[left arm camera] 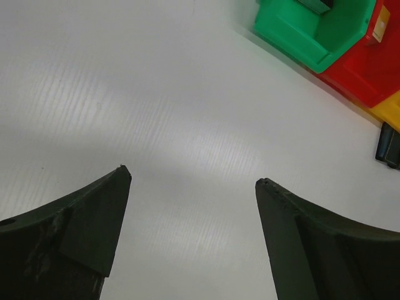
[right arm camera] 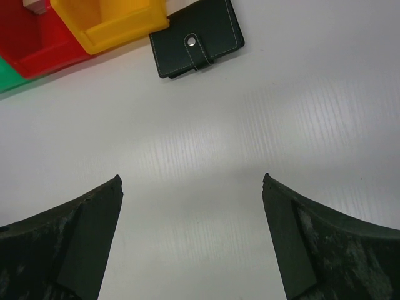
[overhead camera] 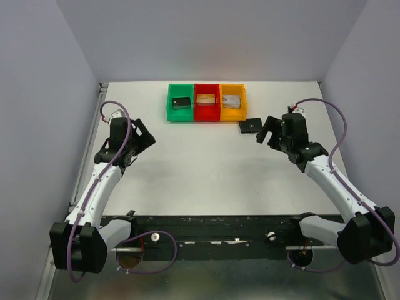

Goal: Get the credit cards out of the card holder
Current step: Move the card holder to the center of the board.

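The card holder (overhead camera: 250, 125) is a small black wallet, folded shut with a snap tab, lying flat on the white table just right of the yellow bin. The right wrist view shows it (right arm camera: 197, 39) at the top, well ahead of the fingers. Its edge (left arm camera: 389, 145) shows at the far right of the left wrist view. The credit cards are hidden. My right gripper (overhead camera: 265, 130) (right arm camera: 192, 177) hovers open beside the wallet, nothing between its fingers. At the table's left, far from the wallet, my left gripper (overhead camera: 147, 134) (left arm camera: 194, 175) stands open over bare table.
Three joined bins stand at the back: green (overhead camera: 180, 117) with a black block, red (overhead camera: 207, 117) with a tan block, yellow (overhead camera: 232, 116) with a silver block. The bins also show in the wrist views: green (left arm camera: 300, 37), yellow (right arm camera: 112, 28). Walls enclose the table.
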You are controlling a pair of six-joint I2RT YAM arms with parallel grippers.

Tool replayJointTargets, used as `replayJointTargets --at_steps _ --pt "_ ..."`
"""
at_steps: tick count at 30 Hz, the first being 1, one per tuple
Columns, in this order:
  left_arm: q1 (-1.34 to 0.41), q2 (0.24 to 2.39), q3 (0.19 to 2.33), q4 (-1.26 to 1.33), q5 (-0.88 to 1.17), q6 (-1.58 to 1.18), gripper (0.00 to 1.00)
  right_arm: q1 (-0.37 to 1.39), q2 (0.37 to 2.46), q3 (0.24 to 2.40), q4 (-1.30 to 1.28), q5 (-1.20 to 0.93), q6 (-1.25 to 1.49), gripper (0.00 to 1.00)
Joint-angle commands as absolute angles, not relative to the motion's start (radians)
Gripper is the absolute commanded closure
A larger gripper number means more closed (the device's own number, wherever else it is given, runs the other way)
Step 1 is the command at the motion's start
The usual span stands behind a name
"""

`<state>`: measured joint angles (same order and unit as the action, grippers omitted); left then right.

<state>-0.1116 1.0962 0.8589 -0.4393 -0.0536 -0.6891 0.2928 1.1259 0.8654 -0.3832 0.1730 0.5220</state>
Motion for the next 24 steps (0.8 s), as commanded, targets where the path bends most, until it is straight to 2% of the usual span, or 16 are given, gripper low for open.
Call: replayJointTargets --at_steps 1,2,6,8,9,10,19,21,24 --pt "-0.110 1.058 0.815 -0.356 -0.051 -0.689 0.12 0.247 1.212 0.933 -0.390 0.134 0.587 0.00" --pt "-0.110 1.060 0.812 -0.338 -0.001 -0.686 0.17 0.226 1.235 0.943 -0.384 0.114 0.612 0.01" --pt "-0.103 1.086 0.816 -0.281 0.226 -0.684 0.17 0.152 1.340 0.977 -0.328 0.032 0.689 0.05" --pt "-0.103 1.085 0.799 -0.240 0.288 -0.693 0.15 0.124 1.406 1.000 -0.310 0.011 0.722 0.09" --pt "-0.103 1.077 0.789 -0.213 0.305 -0.693 0.08 0.112 1.443 1.014 -0.305 0.006 0.739 0.13" --pt "-0.103 1.069 0.773 -0.197 0.314 -0.692 0.01 0.103 1.480 1.034 -0.305 -0.026 0.756 0.15" --pt "-0.104 0.988 0.700 -0.195 0.290 -0.703 0.02 0.057 1.753 1.176 -0.252 -0.097 0.860 0.43" --pt "-0.103 0.980 0.692 -0.198 0.287 -0.704 0.02 0.052 1.798 1.201 -0.236 -0.115 0.880 0.48" --pt "-0.103 0.989 0.692 -0.196 0.296 -0.703 0.02 0.051 1.856 1.239 -0.235 -0.118 0.899 0.49"
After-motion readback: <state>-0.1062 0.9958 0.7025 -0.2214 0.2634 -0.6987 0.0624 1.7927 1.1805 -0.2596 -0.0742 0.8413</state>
